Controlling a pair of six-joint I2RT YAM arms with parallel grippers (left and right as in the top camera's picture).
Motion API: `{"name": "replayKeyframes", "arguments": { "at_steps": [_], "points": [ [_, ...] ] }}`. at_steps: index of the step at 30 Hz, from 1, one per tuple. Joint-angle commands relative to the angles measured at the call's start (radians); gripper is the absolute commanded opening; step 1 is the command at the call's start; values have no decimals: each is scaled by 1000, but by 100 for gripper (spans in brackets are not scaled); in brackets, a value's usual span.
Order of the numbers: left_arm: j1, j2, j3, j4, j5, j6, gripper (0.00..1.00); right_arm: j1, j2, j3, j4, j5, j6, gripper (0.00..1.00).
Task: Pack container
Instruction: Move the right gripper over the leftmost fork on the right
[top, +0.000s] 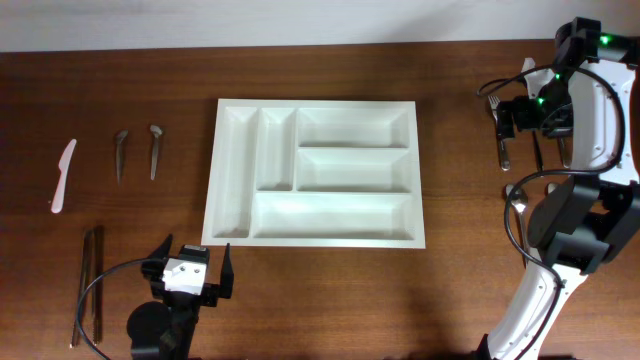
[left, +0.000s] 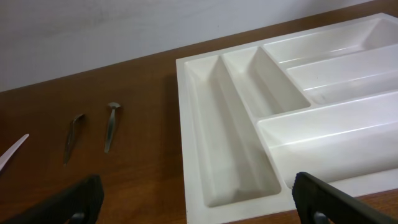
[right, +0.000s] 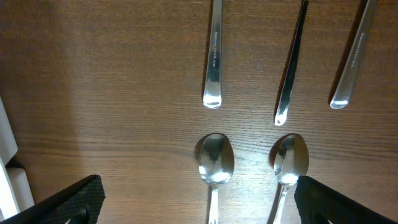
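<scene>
The white cutlery tray (top: 330, 215) lies flat in the middle of the wooden desk (top: 320, 300) and is the largest thing on it. Its two narrow compartments stand side by side at the robot's left end. The three long ones are stacked to their right, with the longest running along the near edge under the other two and the right-hand narrow one. In the left wrist view the tray (left: 184, 124) fills the right half of the picture, and its compartments show bare white plastic.

The left pincer (top: 196, 250) hangs over the desk just in front of the tray's near left corner. Its two black fingers (left: 74, 202) are spread as wide as they go, with nothing between them.

Left of the tray lie two short metal utensils (top: 137, 152) side by side, roughly spoon-shaped. Further left lies a white plastic knife (top: 63, 175). Nearer the arm's base, two long slim utensils (top: 90, 285) lie parallel and close together.

The right pincer (right: 198, 193) is far to the right, well apart from the tray, and points down at a cluster of metal cutlery (top: 505, 150). It too is fully spread and holds nothing, with a black finger (right: 62, 202) in each lower corner of its wrist view. Below it two spoon bowls (right: 214, 158) rest on the wood next to each other. Three handle ends (right: 212, 62) reach in from the top edge, the middle one thinner and darker than the others. What kind of utensils the handles belong to cannot be told from that view.
</scene>
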Motion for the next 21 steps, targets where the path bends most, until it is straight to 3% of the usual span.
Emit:
{"name": "replayKeyframes", "arguments": {
  "at_steps": [1, 12, 21],
  "points": [
    [5, -8, -4, -1, -7, 13, 99, -3, 28, 19, 12, 11, -10, 99],
    [5, -8, -4, -1, -7, 13, 99, -3, 46, 19, 194, -74, -6, 99],
    [5, -8, -4, -1, -7, 13, 99, 10, 137, 19, 246, -122, -3, 99]
  ]
}}
